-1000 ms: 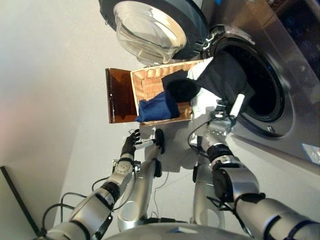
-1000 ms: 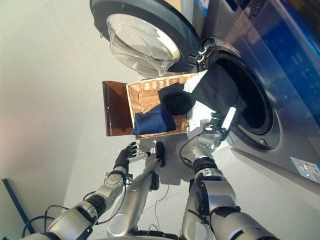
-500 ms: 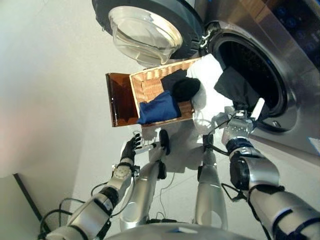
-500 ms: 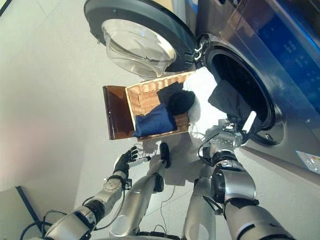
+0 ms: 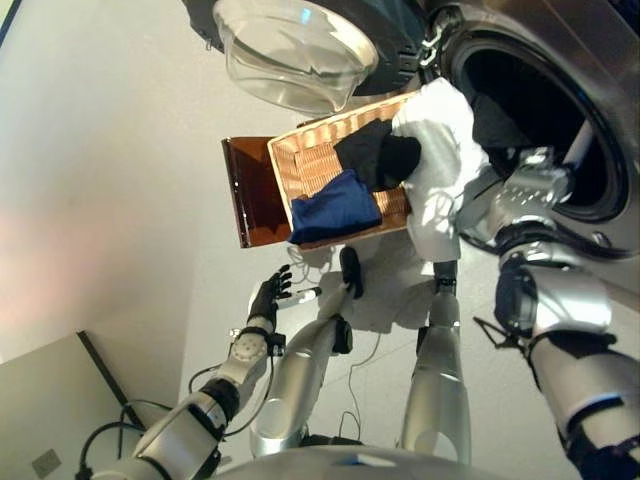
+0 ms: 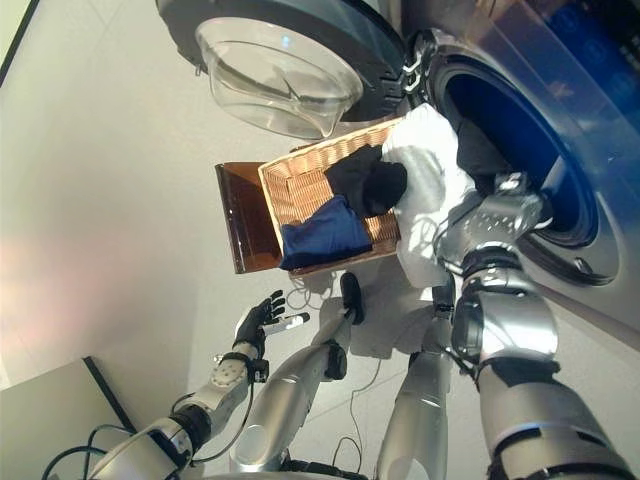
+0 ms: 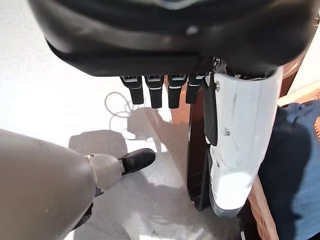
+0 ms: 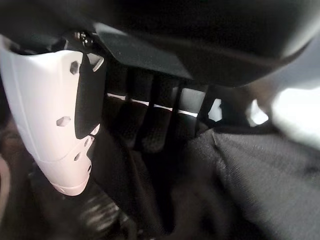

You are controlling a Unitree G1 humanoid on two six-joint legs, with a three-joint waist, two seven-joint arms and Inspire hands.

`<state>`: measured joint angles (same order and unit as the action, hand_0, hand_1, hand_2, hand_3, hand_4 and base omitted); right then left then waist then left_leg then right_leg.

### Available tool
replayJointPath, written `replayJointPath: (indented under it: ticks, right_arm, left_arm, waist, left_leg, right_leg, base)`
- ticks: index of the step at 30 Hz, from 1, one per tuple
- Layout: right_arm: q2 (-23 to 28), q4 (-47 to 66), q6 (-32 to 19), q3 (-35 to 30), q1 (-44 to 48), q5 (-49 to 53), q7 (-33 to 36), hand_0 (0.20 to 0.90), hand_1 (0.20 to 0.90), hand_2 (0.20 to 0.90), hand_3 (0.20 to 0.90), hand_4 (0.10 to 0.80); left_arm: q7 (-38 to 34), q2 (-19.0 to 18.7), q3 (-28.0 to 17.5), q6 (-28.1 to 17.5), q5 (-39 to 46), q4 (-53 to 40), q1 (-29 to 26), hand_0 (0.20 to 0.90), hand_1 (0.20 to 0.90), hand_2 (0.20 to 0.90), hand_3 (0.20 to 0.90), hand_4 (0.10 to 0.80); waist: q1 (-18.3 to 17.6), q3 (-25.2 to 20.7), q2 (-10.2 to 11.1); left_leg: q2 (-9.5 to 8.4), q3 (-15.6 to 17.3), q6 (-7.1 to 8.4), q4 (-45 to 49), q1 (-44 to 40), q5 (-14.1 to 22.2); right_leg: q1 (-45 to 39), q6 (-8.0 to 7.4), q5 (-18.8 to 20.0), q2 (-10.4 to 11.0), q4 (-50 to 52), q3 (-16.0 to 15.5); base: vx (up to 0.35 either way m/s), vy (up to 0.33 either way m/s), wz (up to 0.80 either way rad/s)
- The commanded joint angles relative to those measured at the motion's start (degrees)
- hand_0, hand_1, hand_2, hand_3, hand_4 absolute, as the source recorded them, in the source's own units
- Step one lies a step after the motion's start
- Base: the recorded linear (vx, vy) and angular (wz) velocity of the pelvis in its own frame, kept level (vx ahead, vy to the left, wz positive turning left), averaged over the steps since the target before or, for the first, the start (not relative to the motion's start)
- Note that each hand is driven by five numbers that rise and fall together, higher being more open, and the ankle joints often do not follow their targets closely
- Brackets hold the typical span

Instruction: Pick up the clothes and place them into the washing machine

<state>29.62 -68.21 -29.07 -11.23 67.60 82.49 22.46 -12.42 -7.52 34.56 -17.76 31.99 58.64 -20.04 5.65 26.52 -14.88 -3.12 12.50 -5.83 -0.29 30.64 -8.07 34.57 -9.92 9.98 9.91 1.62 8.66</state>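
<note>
My right hand is at the mouth of the washing machine drum. Its fingers are curled on a dark grey garment, which lies partly inside the drum. The wicker basket rests on the dark brown box beside the machine. It holds a blue garment and a black garment. A white garment hangs over the basket's edge on the machine side. My left hand is open and empty, low and in front of the box.
The machine's round door stands open above the basket, its glass bowl facing out. The machine's grey front panel runs along the right. Light floor lies to the left of the box.
My right hand has pushed the dark grey garment further into the drum opening. The view has shifted. My left hand stays low and open.
</note>
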Motion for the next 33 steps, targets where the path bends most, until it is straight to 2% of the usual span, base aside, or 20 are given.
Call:
replayJointPath:
  ticks: [1, 10, 16, 20, 21, 28, 33]
  right_arm:
    - [9.57, 6.46, -7.52, 4.22, 8.33, -2.87, -1.43, 0.200, 0.200, 0.200, 0.200, 0.300]
    - [13.97, 7.31, -11.96, 3.49, 13.91, 0.77, -0.88, 0.200, 0.200, 0.200, 0.200, 0.300]
    - [17.91, 4.59, -11.27, 4.62, 15.97, 0.28, 0.70, 0.200, 0.200, 0.200, 0.200, 0.300]
    - [18.13, 3.51, -10.02, 6.07, 16.48, -0.79, 1.30, 0.200, 0.200, 0.200, 0.200, 0.300]
    - [18.08, 2.44, -8.85, 6.72, 16.27, -1.78, 1.65, 0.900, 0.900, 0.900, 0.900, 0.800]
    - [14.25, -1.69, -4.89, 8.77, 15.11, -5.67, 4.52, 0.900, 0.900, 0.900, 0.900, 0.800]
    - [11.18, 0.40, -3.71, 9.58, 13.51, -7.89, 4.53, 0.900, 0.900, 0.900, 0.900, 0.800]
  left_arm:
    - [-0.56, -1.17, 1.48, -2.05, 0.47, -0.66, 0.70, 0.900, 0.900, 0.900, 0.900, 0.800]
    - [-1.24, -0.79, 1.67, -2.15, 0.73, 0.87, 0.25, 0.900, 0.900, 0.900, 0.900, 0.800]
    - [-1.31, -0.87, 1.50, -2.28, 0.70, 1.21, 0.60, 0.900, 0.900, 0.900, 0.900, 0.800]
    - [-1.57, -0.72, 1.60, -2.37, 0.68, 1.17, 0.26, 0.900, 0.900, 0.900, 0.900, 0.800]
    - [-1.65, -0.73, 1.53, -2.28, 0.55, 1.26, 0.19, 0.900, 0.900, 0.900, 0.900, 0.800]
    - [-2.21, -1.01, 1.08, -1.93, 0.82, 0.65, -0.62, 0.900, 0.900, 0.900, 0.900, 0.800]
    - [-2.65, -1.40, 0.23, -2.05, 1.05, 0.27, -1.02, 0.900, 0.900, 0.900, 0.900, 0.800]
  waist:
    - [-0.08, -2.88, -2.60]
    - [0.83, -4.92, -3.40]
    - [0.98, -5.69, -3.63]
    - [0.79, -5.40, -3.53]
    - [0.71, -5.24, -3.28]
    - [0.43, -3.78, -2.43]
    - [0.22, -3.14, -2.18]
  left_leg:
    - [3.72, -3.52, 8.64, 4.88, 2.85, 3.24]
    - [3.51, -3.64, 8.74, 4.27, 3.09, 2.77]
    - [3.18, -3.58, 8.69, 3.98, 3.21, 2.86]
    - [3.29, -3.35, 8.60, 4.07, 3.48, 2.82]
    - [3.27, -3.29, 8.54, 4.14, 3.40, 2.97]
    - [3.72, -2.93, 8.41, 5.03, 4.28, 3.21]
    - [3.89, -2.79, 8.32, 5.35, 4.83, 3.14]
  right_leg:
    - [-0.78, 4.11, -11.74, 0.49, 12.19, -1.11]
    - [0.46, 4.12, -11.66, 0.48, 12.91, -0.70]
    - [0.78, 4.06, -11.72, 0.59, 12.82, -0.38]
    - [1.36, 4.11, -11.56, 0.45, 13.00, -0.16]
    - [1.31, 4.10, -11.65, 0.45, 13.03, -0.18]
    - [1.54, 4.34, -11.18, -0.18, 12.78, -0.15]
    - [2.07, 4.48, -10.78, -0.41, 12.81, -0.11]
  base:
    - [0.036, -0.003, 0.00]
    - [0.033, 0.004, -0.01]
    - [0.015, 0.004, 0.01]
    - [0.000, 0.000, 0.00]
    - [0.000, 0.000, 0.00]
    - [-0.006, -0.001, 0.00]
    - [-0.021, 0.012, -0.01]
